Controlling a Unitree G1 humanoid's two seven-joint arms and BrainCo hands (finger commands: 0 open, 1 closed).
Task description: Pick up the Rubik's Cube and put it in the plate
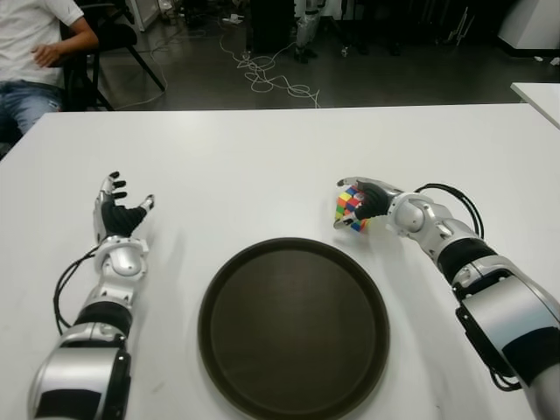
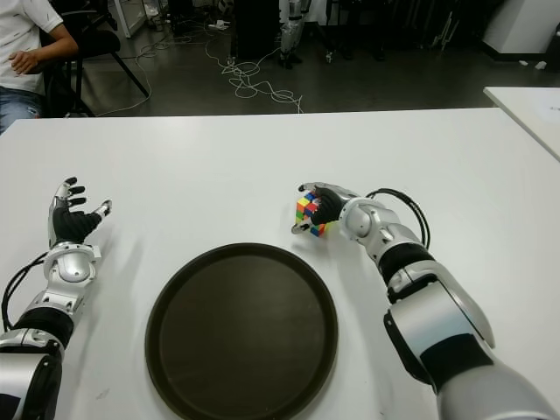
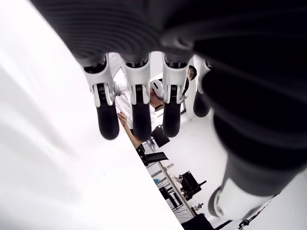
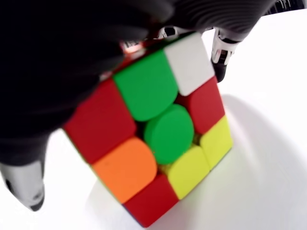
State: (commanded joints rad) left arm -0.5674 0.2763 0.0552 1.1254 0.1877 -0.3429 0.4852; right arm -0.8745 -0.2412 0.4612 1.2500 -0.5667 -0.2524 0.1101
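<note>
The Rubik's Cube (image 1: 350, 208) shows its coloured stickers just beyond the far right rim of the round dark plate (image 1: 293, 326). My right hand (image 1: 366, 203) is curled around it from the right, and the cube (image 4: 158, 139) fills the right wrist view, tilted and resting on the white table (image 1: 262, 157). My left hand (image 1: 118, 206) shows at the left of the plate, palm inward, with its fingers (image 3: 139, 115) spread and holding nothing.
A person in a white shirt (image 1: 35, 52) sits on a chair beyond the table's far left corner. Cables (image 1: 271, 79) lie on the dark floor behind the table. Another white table's corner (image 1: 538, 96) shows at the far right.
</note>
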